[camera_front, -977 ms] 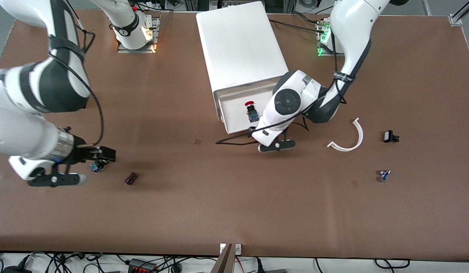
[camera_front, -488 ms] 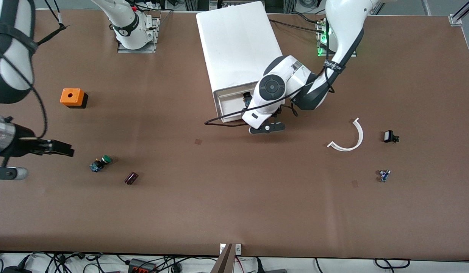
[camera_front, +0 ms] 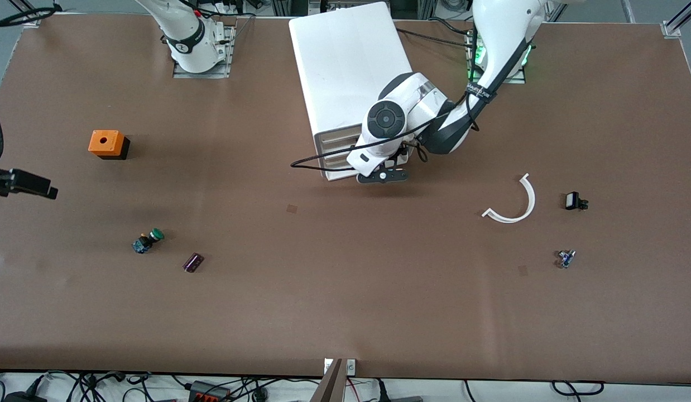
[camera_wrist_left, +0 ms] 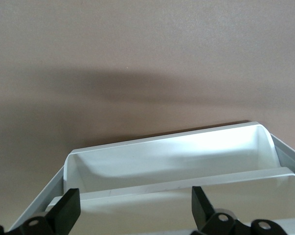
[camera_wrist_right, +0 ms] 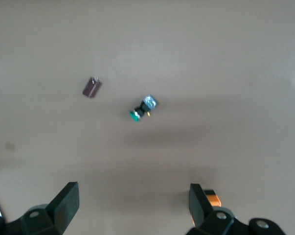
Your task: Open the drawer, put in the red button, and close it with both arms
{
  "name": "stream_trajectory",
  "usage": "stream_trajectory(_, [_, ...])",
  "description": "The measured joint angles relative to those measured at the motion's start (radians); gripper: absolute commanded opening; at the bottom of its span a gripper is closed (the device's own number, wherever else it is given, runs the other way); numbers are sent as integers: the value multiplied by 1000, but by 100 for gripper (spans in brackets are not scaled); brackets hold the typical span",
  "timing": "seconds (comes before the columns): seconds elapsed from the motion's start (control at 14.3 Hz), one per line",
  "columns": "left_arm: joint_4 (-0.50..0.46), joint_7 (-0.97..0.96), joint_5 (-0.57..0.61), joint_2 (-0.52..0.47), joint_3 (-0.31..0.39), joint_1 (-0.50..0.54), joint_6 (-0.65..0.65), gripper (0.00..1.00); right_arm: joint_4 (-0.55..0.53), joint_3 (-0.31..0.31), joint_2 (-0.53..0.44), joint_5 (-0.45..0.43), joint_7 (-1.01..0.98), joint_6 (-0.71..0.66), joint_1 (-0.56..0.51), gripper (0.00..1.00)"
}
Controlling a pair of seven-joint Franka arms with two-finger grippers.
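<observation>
The left arm's wrist covers the drawer (camera_front: 337,162) front's three-o'clock half in the front view. The right pincer (camera_front: 36,187) is cut off at nine o'clock. The orange box (camera_wrist_right: 213,198) hides behind a finger.

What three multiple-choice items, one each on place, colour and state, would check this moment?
1. Where is the left gripper?
A. at the cabinet front, by the drawer
B. over the orange box
C. over the curved white strip

2. What cap colour has the switch lying on the table?
A. red
B. green
C. yellow

3. How are the right gripper fingers?
A. shut on the switch
B. open, empty
C. shut on the orange box

Key: 1 A, the left wrist view shows the drawer front between open fingers. 2 B, green cap visible. 3 B, fingers apart, nothing between.
</observation>
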Motion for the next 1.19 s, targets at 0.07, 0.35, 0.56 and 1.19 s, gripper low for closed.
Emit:
stream_trajectory(0.07, [0,0,0,0,-1,0,-2,100,-39,3,-26,-7,-1,1,2,100])
stream_trajectory(0.35, [-1,0,0,0,-16,0,-26,100,-194,9,-111,-15,-27,70,5,100])
stream_trajectory(0.56, [0,1,0,0,-21,4,-28,100,-357,13,-216,-38,-29,145,18,100])
stream_trajectory(1.19, [161,220,10,-34,-19,324,-102,100,-445,14,-274,-40,-29,201,24,100])
